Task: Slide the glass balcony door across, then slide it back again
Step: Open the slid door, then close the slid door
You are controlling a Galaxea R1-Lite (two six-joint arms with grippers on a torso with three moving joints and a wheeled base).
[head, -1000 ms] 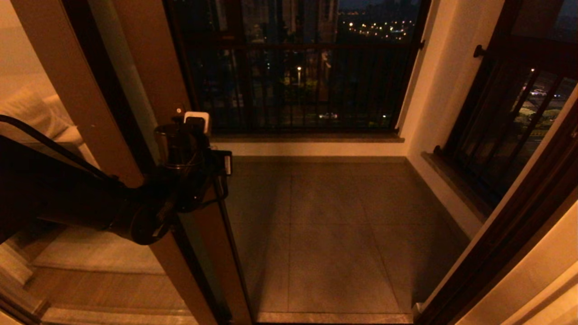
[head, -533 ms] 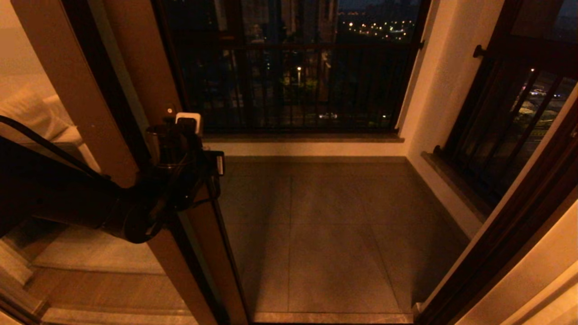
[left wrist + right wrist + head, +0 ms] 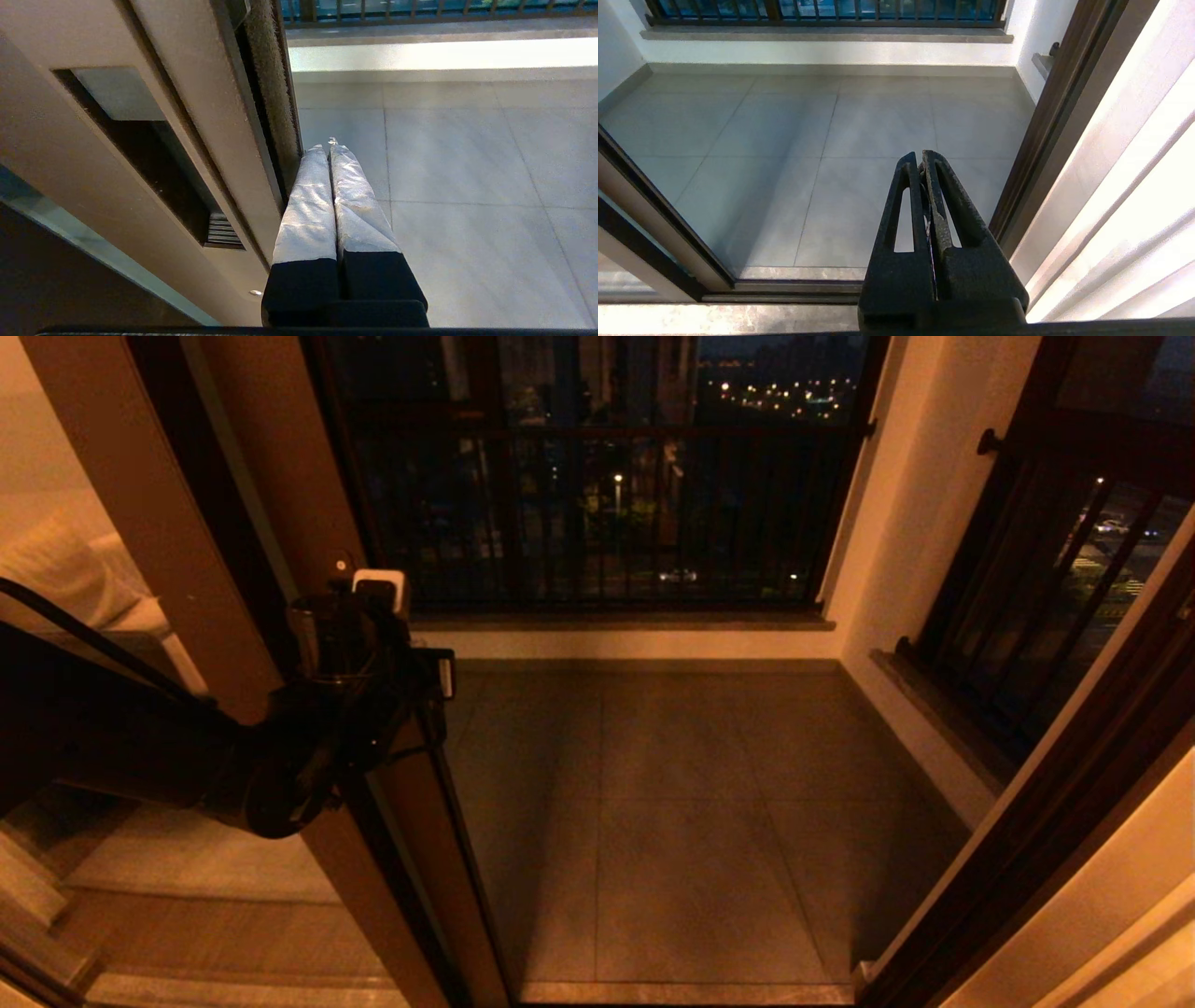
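The clenched left pincer (image 3: 327, 148) is pressed against the upright edge of the glass balcony door (image 3: 196, 140), which lies on its left; the right pincer (image 3: 920, 158), clenched empty, is kept apart.

Left gripper (image 3: 378, 593) seemingly against door stile (image 3: 411, 821).

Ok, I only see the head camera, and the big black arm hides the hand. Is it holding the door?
Observer: No. The left gripper has its jaws shut and empty, their side seemingly against the edge of the glass balcony door.
Operator: Is it in the handle hole?
Observer: No, the handle slot is on the door's face beside it, with nothing in it.
Operator: Where's the other hand?
Observer: The right gripper hangs above the floor track, jaws shut, holding nothing.
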